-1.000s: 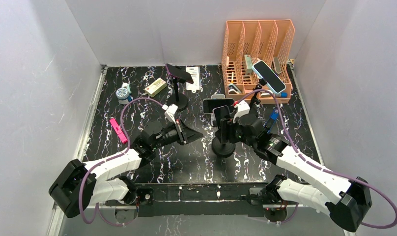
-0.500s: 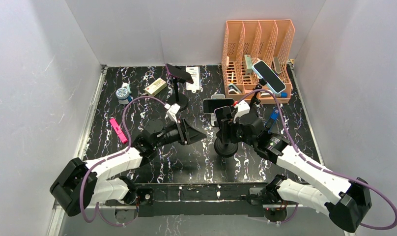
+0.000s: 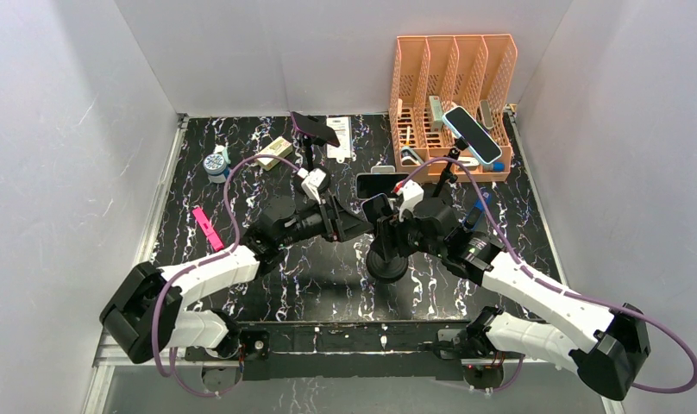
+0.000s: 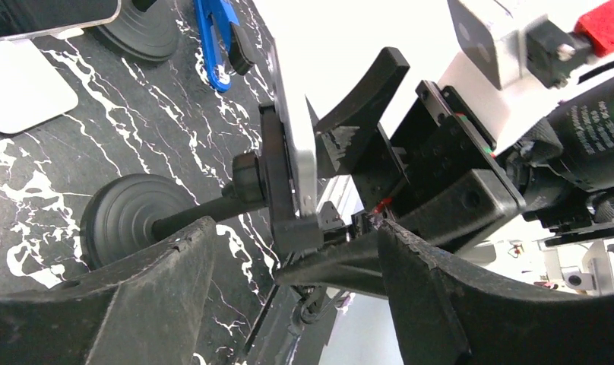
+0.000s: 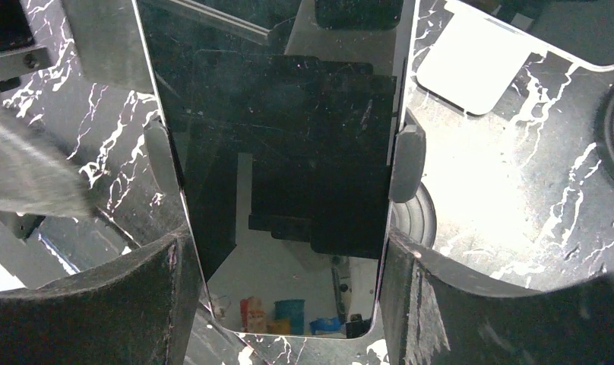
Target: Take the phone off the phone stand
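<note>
A phone (image 5: pixel 281 152) with a dark glossy screen sits in the side clamps (image 5: pixel 407 160) of a black phone stand (image 3: pixel 386 263) at the table's middle. My right gripper (image 5: pixel 289 304) is shut on the phone, one finger against each long edge near its lower end. My left gripper (image 4: pixel 296 281) is open; its fingers (image 4: pixel 137 304) straddle the stand's clamp (image 4: pixel 281 190) and stem (image 4: pixel 197 217) from the left without touching. From there the phone (image 4: pixel 298 129) shows edge-on. In the top view the left gripper (image 3: pixel 355 226) faces the right gripper (image 3: pixel 386 216).
An orange file organiser (image 3: pixel 453 95) stands at the back right behind a second phone on a stand (image 3: pixel 472 134). A third phone on a stand (image 3: pixel 315 129) is at the back; another lies on a white stand (image 3: pixel 382 184). A pink item (image 3: pixel 207 228) lies left.
My left gripper has gone from shut to open and reached right, up to the stand's stem. The right gripper, phone and stand have shifted slightly left.
</note>
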